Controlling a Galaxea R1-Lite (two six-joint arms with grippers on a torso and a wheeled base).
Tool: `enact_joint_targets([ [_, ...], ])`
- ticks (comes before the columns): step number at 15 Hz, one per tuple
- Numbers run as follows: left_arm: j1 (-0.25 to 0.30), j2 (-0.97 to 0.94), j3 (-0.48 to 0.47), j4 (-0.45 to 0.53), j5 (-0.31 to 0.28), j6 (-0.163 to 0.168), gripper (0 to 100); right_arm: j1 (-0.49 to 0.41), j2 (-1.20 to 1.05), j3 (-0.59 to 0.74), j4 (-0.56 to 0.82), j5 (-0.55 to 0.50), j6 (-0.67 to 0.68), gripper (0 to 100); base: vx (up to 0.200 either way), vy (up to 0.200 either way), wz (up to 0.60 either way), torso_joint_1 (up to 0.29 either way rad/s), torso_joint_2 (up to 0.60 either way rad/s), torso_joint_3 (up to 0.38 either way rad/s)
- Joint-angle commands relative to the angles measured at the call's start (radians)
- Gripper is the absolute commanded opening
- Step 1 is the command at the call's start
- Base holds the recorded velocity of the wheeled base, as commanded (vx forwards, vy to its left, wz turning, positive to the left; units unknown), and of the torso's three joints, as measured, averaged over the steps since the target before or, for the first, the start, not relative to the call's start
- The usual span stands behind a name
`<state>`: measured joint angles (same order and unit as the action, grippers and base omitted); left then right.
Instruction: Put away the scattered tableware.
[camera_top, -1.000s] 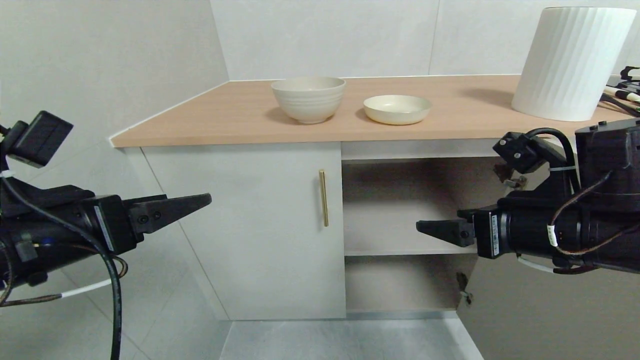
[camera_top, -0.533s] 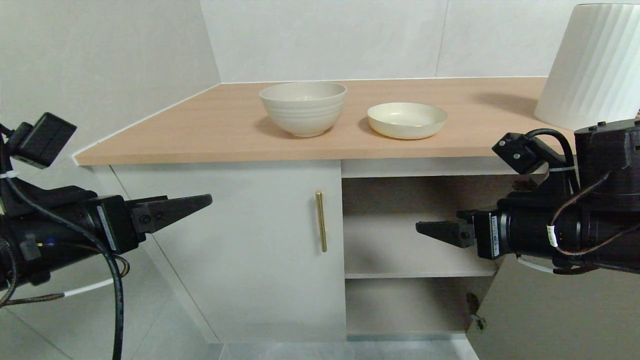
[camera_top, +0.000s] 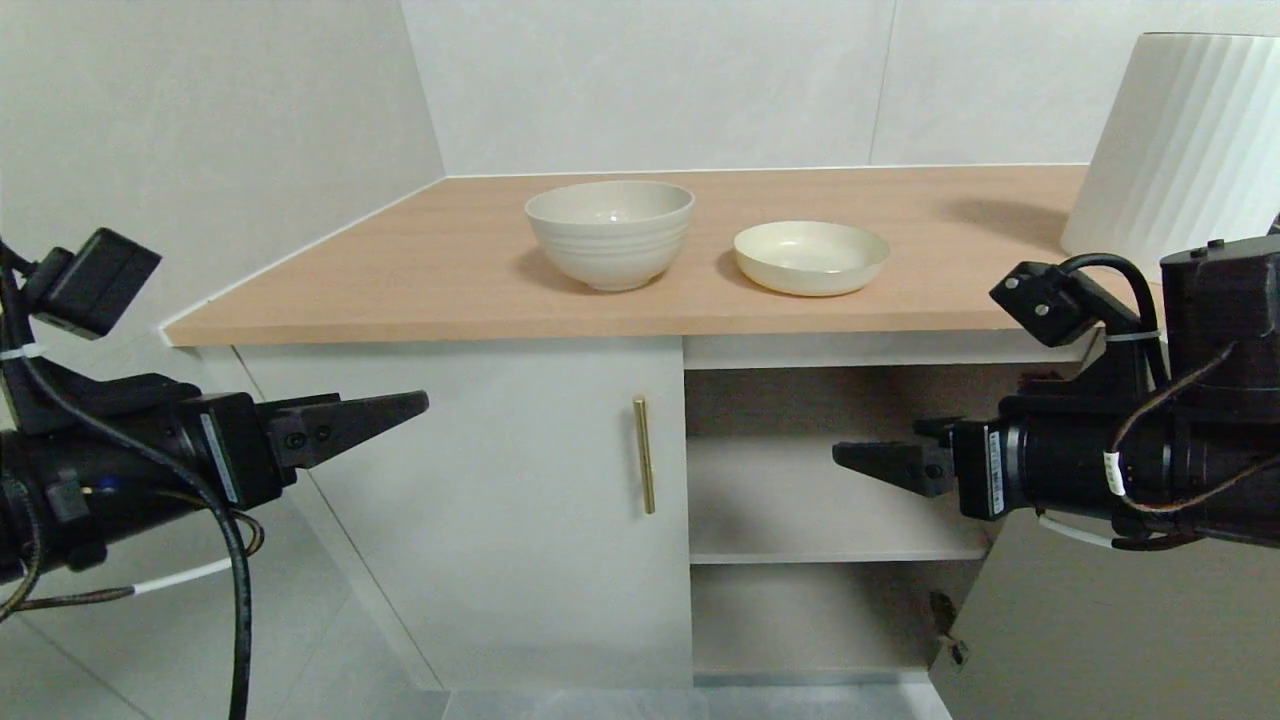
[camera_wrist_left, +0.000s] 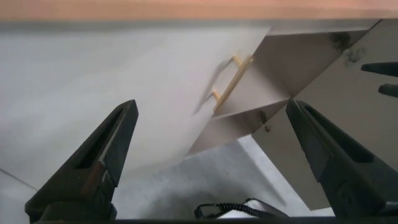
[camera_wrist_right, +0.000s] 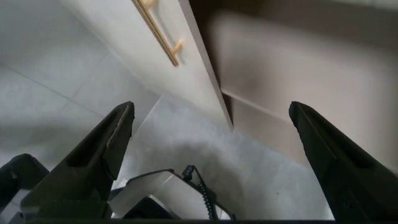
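Two grippers hang low in front of the cupboard, closest to the robot. The left gripper (camera_top: 380, 412) is on the side of the shut door (camera_top: 480, 500). Its two fingers stand wide apart with nothing between them. The right gripper (camera_top: 860, 462) is in front of the open half of the cupboard. Its fingers are spread wide too, and it holds nothing. A little farther in, the shut door has a thin gold handle (camera_top: 644, 454). Beside it the open half shows a bare shelf (camera_top: 800, 500) with room on it. Above the cupboard is the wooden counter (camera_top: 420, 280). On it sits a deep bowl (camera_top: 610, 232), and a flat little dish (camera_top: 811, 257) sits just beside it, not touching. Both stand the right way up, near the front edge. Farther back, on the right, stands a tall white ribbed tub (camera_top: 1180, 140). I think the job is only at its start, since the cupboard is open but no tableware is picked up yet. Both grippers are lower than the counter top. So the next move needs one arm to rise above the edge and reach over. The bowl is nearer the left arm and the dish is nearer the right. The fingers would have to pinch a rim, lift, and then carry the piece down to the shelf. The dish is low, so its rim looks harder to catch.
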<state>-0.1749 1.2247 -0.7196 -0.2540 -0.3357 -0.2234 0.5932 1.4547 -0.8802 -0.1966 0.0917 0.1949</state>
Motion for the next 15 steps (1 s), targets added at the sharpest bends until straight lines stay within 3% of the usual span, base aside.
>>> enact_joint_targets([
  [1,0.002,0.022,0.000,0.001,0.000,-0.001,100,0.000,0.003,0.000,0.002,0.000,0.000,100,0.000,0.000,0.00,0.080,-0.12,-0.281],
  [15,0.000,0.122,0.002,0.004,0.001,-0.001,100,-0.032,0.062,-0.006,-0.024,0.000,0.000,100,0.000,0.000,0.00,0.164,-0.48,-0.298],
])
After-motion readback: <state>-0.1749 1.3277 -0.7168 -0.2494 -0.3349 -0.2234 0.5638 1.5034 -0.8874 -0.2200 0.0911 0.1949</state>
